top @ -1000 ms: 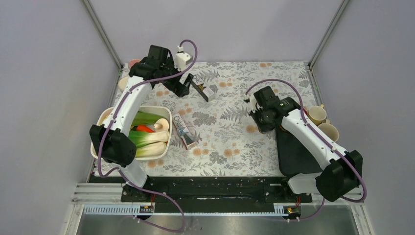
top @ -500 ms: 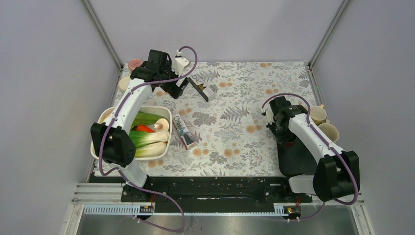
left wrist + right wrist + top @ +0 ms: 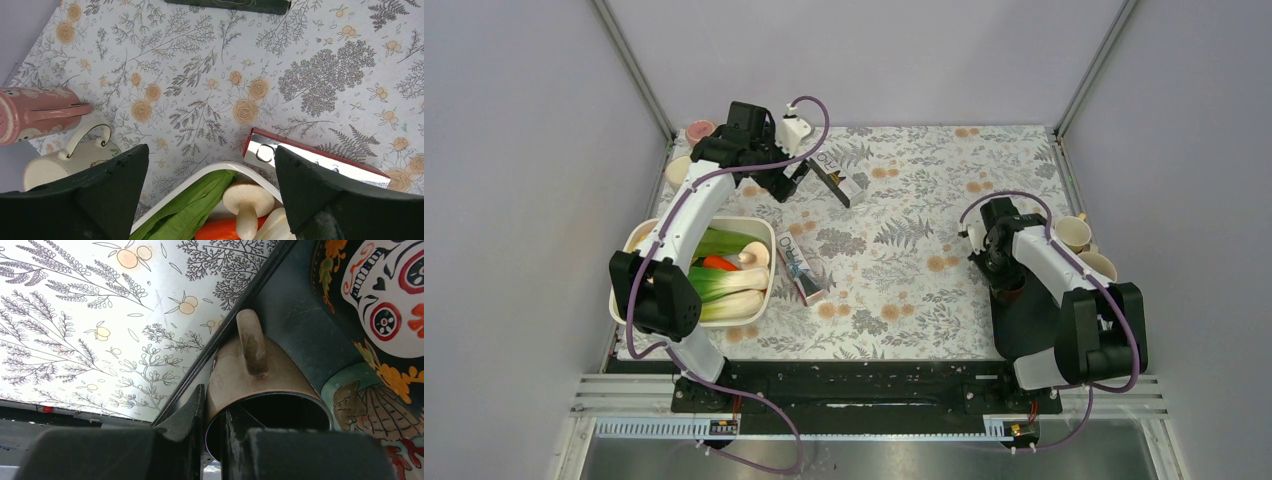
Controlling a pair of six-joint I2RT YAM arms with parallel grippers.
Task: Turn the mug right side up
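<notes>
Right claw (image 3: 214, 412) is closed on the mug (image 3: 260, 375): 1 finger sits outside the wall, the other reaches inside the mouth, and they pinch the rim between them. On the wrist camera the mug's dark opening faces me and its handle points up the picture, away from the fingers. It's a brown, glazed mug, and it sits over the edge of the dark mat (image 3: 300, 325), right where the mat meets the floral tablecloth (image 3: 100, 315). A painted skull is visible on another mug.

From above, the right claw (image 3: 1006, 278) is at the far-left corner of the mat (image 3: 1024, 325) with the arm folded back tight. The mug is mostly hidden under the wrist there, so I can't tell whether it's touching the mat or lifted off it. Just beyond it, at the right edge, are 2 more: the far pale mug (image 3: 1072, 233) and the near pale mug (image 3: 1096, 268), both mouth up.

Left claw (image 3: 210, 155) is wide open, holding nothing, and hangs over the far-left part of the table. Below it I see the white tub (image 3: 637, 240) of vegetables, a red and silver carton (image 3: 310, 160) just beside the tub, a pink cup (image 3: 30, 112) standing on the table and a cream cup (image 3: 60, 165) next to it
</notes>
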